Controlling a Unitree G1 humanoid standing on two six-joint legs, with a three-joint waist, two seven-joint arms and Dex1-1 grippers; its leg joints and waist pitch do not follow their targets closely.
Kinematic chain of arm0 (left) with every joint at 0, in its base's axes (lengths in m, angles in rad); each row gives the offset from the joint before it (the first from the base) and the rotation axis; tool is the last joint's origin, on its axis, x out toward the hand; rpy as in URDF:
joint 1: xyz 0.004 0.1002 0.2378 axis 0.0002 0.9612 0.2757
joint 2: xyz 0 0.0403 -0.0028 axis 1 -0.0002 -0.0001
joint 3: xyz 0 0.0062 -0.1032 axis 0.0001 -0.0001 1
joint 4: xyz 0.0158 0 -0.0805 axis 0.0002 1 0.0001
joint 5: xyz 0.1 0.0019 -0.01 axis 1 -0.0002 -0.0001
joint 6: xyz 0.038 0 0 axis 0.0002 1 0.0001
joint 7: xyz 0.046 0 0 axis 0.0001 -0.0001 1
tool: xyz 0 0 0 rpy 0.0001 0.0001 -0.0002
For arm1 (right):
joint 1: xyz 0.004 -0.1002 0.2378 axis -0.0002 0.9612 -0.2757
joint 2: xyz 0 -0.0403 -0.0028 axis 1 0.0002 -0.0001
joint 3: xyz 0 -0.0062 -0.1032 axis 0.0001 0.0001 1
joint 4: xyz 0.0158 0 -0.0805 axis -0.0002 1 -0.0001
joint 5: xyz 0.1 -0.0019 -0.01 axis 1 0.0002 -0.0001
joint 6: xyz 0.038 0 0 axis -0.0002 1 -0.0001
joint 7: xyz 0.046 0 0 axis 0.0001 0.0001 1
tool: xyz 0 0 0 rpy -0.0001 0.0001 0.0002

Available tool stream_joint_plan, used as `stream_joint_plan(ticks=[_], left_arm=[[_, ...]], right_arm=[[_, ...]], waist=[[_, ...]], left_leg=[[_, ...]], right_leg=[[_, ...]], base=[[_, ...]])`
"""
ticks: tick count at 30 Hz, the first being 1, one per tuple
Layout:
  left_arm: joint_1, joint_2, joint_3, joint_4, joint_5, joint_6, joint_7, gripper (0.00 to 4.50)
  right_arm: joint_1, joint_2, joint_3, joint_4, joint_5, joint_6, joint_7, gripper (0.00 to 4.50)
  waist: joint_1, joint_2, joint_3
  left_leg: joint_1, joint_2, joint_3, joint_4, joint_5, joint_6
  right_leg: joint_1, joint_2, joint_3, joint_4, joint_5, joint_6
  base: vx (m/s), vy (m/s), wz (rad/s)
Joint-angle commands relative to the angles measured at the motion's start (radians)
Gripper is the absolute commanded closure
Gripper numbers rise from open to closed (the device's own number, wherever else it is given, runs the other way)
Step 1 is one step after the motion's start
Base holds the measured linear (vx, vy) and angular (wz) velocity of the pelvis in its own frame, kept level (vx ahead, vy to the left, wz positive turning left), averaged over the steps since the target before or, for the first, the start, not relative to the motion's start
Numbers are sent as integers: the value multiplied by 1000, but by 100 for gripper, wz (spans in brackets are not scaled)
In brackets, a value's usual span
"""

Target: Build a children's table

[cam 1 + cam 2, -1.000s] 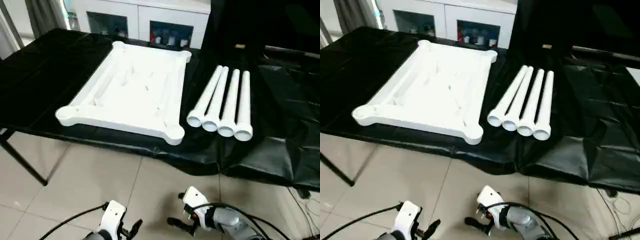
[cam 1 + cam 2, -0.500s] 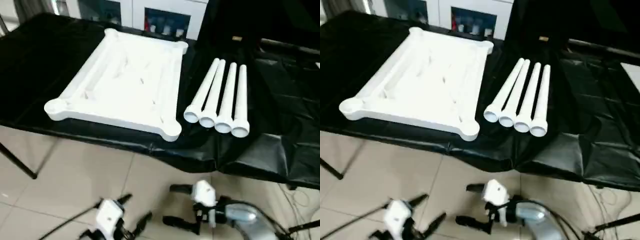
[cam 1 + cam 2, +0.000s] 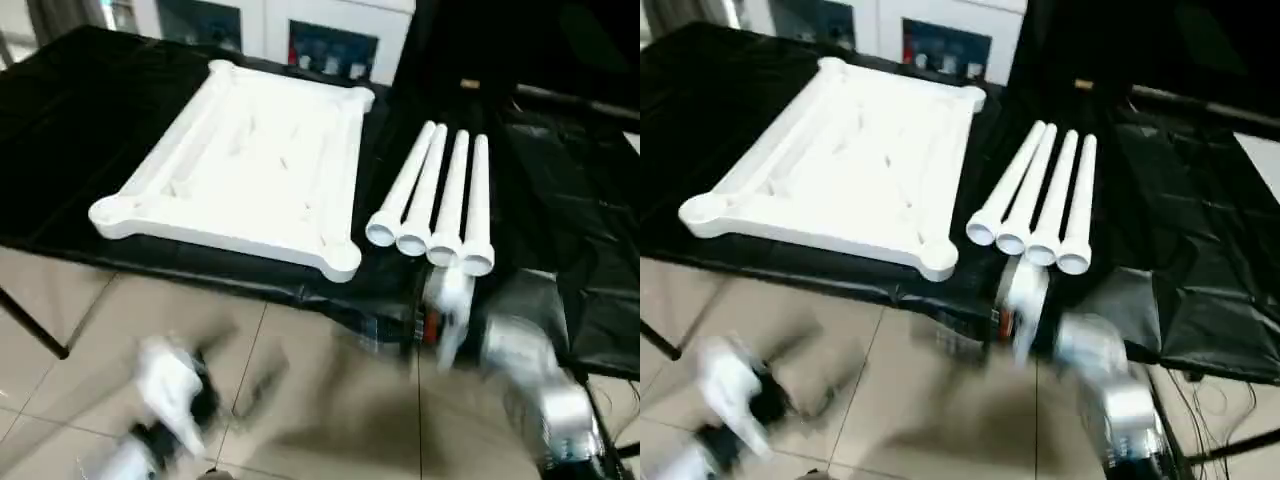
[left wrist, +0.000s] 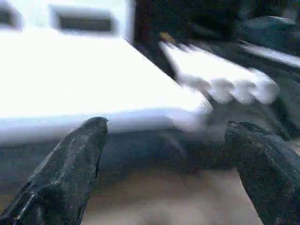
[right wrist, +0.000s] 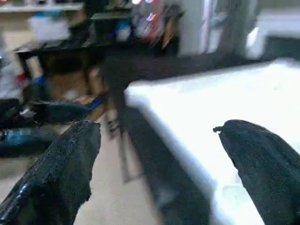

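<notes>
Both grippers — left gripper, right gripper — spread wide, empty; table top and 4 legs on black-draped table.

Right arm: silver forearm, white wrist housing, red mark. Tool fingers: black, rough-textured.

1. Large white plastic ribbed tabletop lies underside up on the black-draped work table, left side.
2. Four white tapered tubular legs lie side by side, just right of it.
</notes>
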Motion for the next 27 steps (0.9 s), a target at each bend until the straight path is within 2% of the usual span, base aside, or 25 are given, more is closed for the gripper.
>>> stream_joint_plan(ticks=[1, 2, 3, 4, 5, 6, 7, 8, 9, 10, 11, 13, 14, 15, 17, 18, 19, 21, 22, 23, 24, 25, 26, 27], left_arm=[[-102, -11, 43, -1, -29, 87, 88, 1], [-157, -19, 54, 31, 12, 103, 126, 1], [-157, -19, 54, 31, 12, 103, 126, 1], [-206, -36, 60, 70, 87, 107, 187, 1], [-275, -54, 55, 155, 165, 61, 241, 1], [-347, -73, 50, 241, 229, 41, 306, 1], [-371, -86, 52, 270, 232, 30, 331, 1], [-386, -95, 50, 281, 219, 49, 341, 1], [-386, -95, 50, 281, 219, 49, 341, 1], [-434, -100, 33, 333, 216, 42, 347, 1], [-443, -97, 27, 342, 225, 40, 351, 1], [-464, -102, 24, 360, 223, 35, 354, 1], [-474, -120, 36, 366, 193, 40, 350, 1], [-480, -132, 44, 377, 189, 34, 350, 1], [-483, -124, 14, 434, 267, -3, 358, 1], [-479, -119, 0, 455, 294, -15, 361, 1], [-471, -114, -12, 462, 313, -29, 362, 1], [-461, -112, -22, 466, 317, -40, 359, 1], [-439, -126, -22, 457, 296, -48, 362, 1], [-430, -130, -22, 453, 293, -49, 365, 1], [-428, -132, -22, 452, 292, -48, 365, 1], [-419, -139, -18, 446, 291, -48, 369, 1], [-416, -144, -12, 446, 291, -51, 370, 1], [-414, -149, -7, 447, 291, -55, 370, 1]], right_arm=[[-37, 18, -68, -19, -12, 100, -162, 0], [-59, 35, -88, -5, -16, 139, -226, 0], [-59, 35, -88, -5, -16, 139, -226, 0], [-77, 51, -104, 11, -57, 158, -309, 0], [-100, 84, -130, 46, -74, 132, -391, 0], [-121, 121, -152, 78, -130, 79, -504, 0], [-126, 141, -159, 89, -142, 34, -533, 0], [-126, 151, -157, 93, -161, 28, -560, 0], [-126, 151, -157, 93, -161, 28, -560, 0], [-110, 176, -169, 110, -174, 51, -631, 0], [-102, 186, -177, 109, -166, 57, -645, 0], [-86, 195, -178, 93, -177, 75, -674, 0], [-70, 194, -167, 62, -201, 93, -690, 0], [-65, 196, -164, 53, -206, 98, -696, 0], [-45, 218, -181, 39, -204, 100, -732, 0], [-36, 227, -185, 34, -202, 110, -745, 0], [-24, 222, -178, 22, -220, 145, -763, 0], [-9, 210, -160, 12, -250, 148, -770, 0], [30, 185, -124, -15, -282, 129, -749, 0], [47, 171, -108, -20, -308, 101, -745, 0], [51, 168, -105, -20, -315, 97, -745, 0], [68, 162, -102, -17, -329, 94, -753, 0], [72, 167, -111, -17, -326, 105, -763, 0], [73, 171, -117, -21, -320, 113, -767, 0]], waist=[[8, 32, -52], [8, 36, -53], [12, 31, -57], [13, 28, -59], [19, 48, -62], [16, 52, -62], [16, 45, -63], [19, 48, -72], [22, 47, -73], [21, 68, -73], [19, 62, -72], [18, 71, -78], [19, 86, -80], [18, 85, -80], [19, 88, -84], [16, 94, -82], [16, 104, -83], [16, 105, -84], [16, 107, -84], [16, 112, -86], [23, 100, -78], [22, 99, -80], [30, 78, -79], [42, 70, -81]], left_leg=[[17, 2, 5, -70, -66, 7], [19, 0, 5, -70, -67, -4], [19, -2, 4, -70, -71, -21], [16, -2, 3, -69, -55, -33], [17, -4, 0, -67, -54, -41], [18, -8, 3, -67, -71, -51], [16, -8, 3, -68, -77, -55], [17, -10, 1, -65, -78, -67], [9, -10, -3, -66, -64, -71], [13, -11, -4, -64, -61, -79], [11, -14, -1, -64, -63, -79], [9, -16, -5, -60, -57, -72], [8, -17, -5, -57, -46, -73], [5, -18, -5, -56, -38, -72], [1, -21, -4, -53, -23, -59], [0, -22, -3, -52, -19, -45], [-1, -21, -6, -53, -23, -42], [0, -19, -6, -54, -42, -48], [-1, -17, -5, -55, -60, -50], [21, -12, 18, -44, -80, -74], [12, -21, 28, -44, -133, -85], [32, -23, 50, -31, -170, -101], [20, -39, 55, -19, -221, -80], [3, -56, 46, 9, -240, -25]], right_leg=[[34, -23, 31, -59, 99, -177], [32, -21, 31, -60, 96, -171], [34, -20, 31, -60, 89, -158], [36, -20, 31, -60, 108, -144], [35, -22, 31, -56, 121, -142], [31, -21, 31, -60, 111, -132], [33, -23, 31, -67, 92, -123], [37, -26, 32, -63, 92, -125], [43, -25, 31, -58, 118, -128], [36, -21, 30, -57, 143, -130], [36, -18, 31, -59, 152, -128], [43, -17, 29, -56, 202, -129], [43, -16, 29, -52, 229, -137], [46, -16, 30, -52, 245, -139], [49, -15, 29, -51, 266, -146], [48, -14, 30, -54, 266, -139], [49, -16, 28, -54, 248, -133], [48, -17, 28, -57, 209, -128], [47, -19, 29, -60, 185, -131], [28, -9, 51, -67, 155, -124], [31, -9, 69, -73, 73, -126], [9, 3, 94, -84, 15, -120], [21, 7, 131, -91, -61, -116], [38, -11, 189, -107, -99, -117]], base=[[0, 0, 0], [0, 0, 0], [0, 0, 0], [0, 0, 0], [0, 0, 0], [0, 0, 0], [0, 0, 0], [0, 0, 0], [0, 0, 0], [0, 0, 0], [0, 0, 0], [0, 0, 0], [0, 0, 0], [0, 0, 0], [0, 0, 0], [0, 0, 0], [0, 0, 0], [0, 0, 0], [0, 0, 0], [0, 0, 0], [0, 0, 0], [0, 0, 0], [-18, 33, -38], [-24, 66, -49]])
